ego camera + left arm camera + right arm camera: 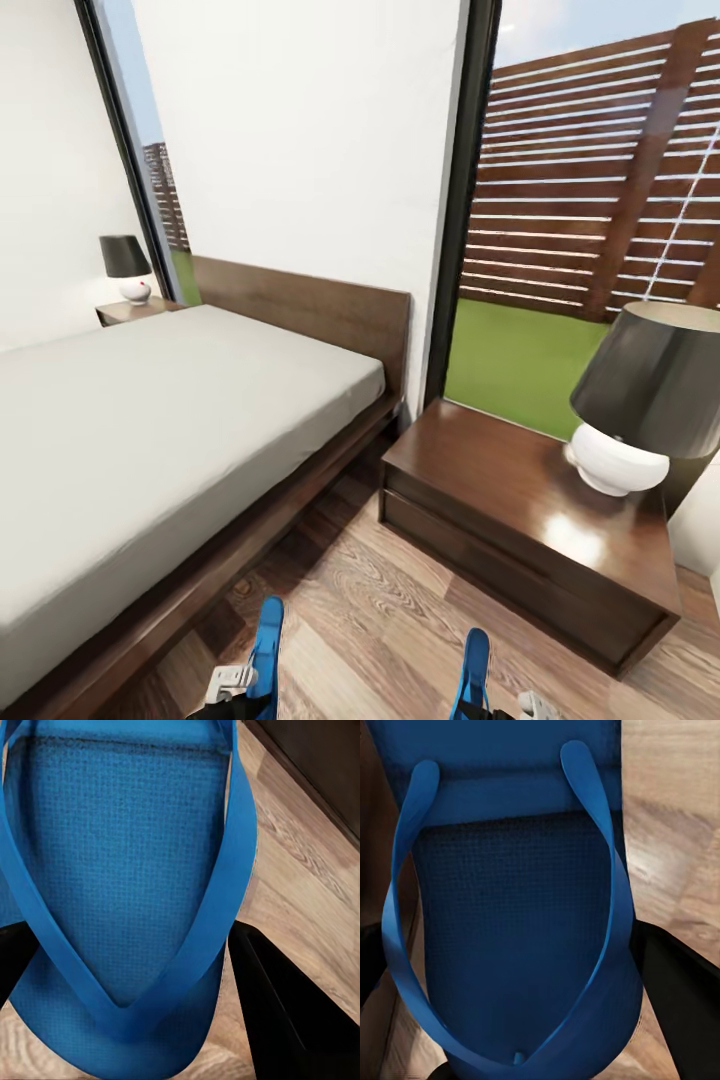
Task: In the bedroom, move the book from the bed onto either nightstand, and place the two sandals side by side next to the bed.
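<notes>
Gripping one blue sandal (pixel 267 645) in the left pincer (pixel 135 1020) and the other sandal (pixel 473 672) in the right pincer (pixel 510 1050), the robot held both above the wooden floor (pixel 370 620) — between the bed (pixel 150 440) and the near nightstand (pixel 500 500), whose top carried a lamp (pixel 640 400). A second nightstand (pixel 130 311) stood beyond the bed.

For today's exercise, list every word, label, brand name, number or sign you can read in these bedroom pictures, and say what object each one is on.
There is no readable text in any view.
The two blue sandals, the bed, the nightstand and the lamps carry no lettering, logo or number.
</notes>
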Controlling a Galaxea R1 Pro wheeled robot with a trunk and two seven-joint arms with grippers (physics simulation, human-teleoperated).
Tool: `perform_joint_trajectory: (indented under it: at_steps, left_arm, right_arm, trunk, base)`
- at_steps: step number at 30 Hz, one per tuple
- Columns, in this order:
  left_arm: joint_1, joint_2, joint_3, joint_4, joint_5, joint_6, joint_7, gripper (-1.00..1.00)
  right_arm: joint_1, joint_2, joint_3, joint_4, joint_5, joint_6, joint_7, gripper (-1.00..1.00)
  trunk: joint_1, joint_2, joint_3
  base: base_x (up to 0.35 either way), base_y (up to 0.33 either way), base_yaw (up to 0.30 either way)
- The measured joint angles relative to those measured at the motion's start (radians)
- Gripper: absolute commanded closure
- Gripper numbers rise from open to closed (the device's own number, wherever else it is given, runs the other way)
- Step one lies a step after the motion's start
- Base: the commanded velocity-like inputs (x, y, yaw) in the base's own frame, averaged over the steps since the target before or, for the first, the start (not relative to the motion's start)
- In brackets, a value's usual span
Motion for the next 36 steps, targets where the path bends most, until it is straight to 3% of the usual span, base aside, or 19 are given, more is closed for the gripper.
perform_joint_trajectory:
  at_steps: [36]
  left_arm:
    - [0.0, 0.0, 0.0, 0.0, 0.0, 0.0, 0.001, 1.0]
  right_arm:
    - [0.0, 0.001, 0.0, 0.0, 0.0, 0.0, 0.0, 1.0]
  trunk:
    - [0.0, 0.0, 0.0]
  base:
    - [0.0, 0.0, 0.286]
